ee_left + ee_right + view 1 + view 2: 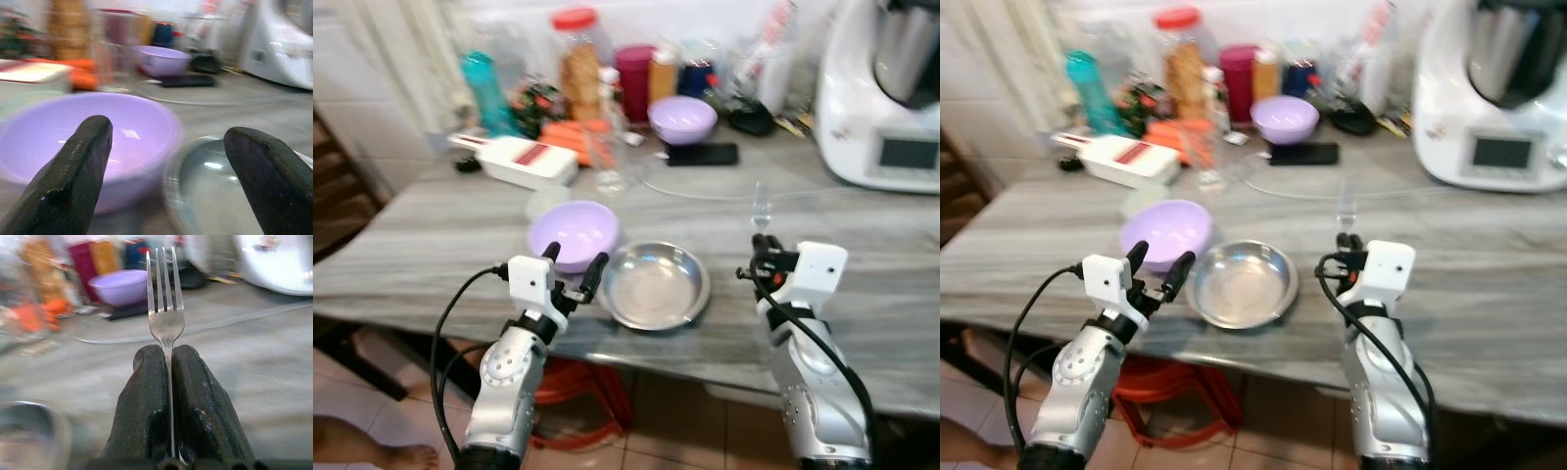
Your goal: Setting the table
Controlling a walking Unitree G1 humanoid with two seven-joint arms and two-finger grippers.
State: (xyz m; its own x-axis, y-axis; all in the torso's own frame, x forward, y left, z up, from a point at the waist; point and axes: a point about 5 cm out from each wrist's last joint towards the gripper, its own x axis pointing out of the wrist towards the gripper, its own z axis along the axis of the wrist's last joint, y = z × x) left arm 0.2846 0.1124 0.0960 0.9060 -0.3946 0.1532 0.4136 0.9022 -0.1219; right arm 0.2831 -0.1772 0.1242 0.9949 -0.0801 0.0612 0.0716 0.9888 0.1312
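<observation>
Steel fork [166, 308] clenched level in right tool [168, 363], tines forward | steel dish [655, 285] lay to its left on table [862, 245]; left tool [576, 271] released beside purple bowl [574, 232]

This is a home kitchen. A grey, wood-grained stone desk [431, 245] stands against a white tiled wall and carries everyday cooking things: a big white kitchen machine with a steel jug and a small screen [886, 98], a clear plastic jar with a red lid [578, 64], a teal drinking bottle [487, 90], a white and red slicer [521, 160], two lilac plastic bowls [576, 233] [682, 118] and a round shallow steel dish [654, 286]. Terracotta floor tiles [352, 401] show below.
</observation>
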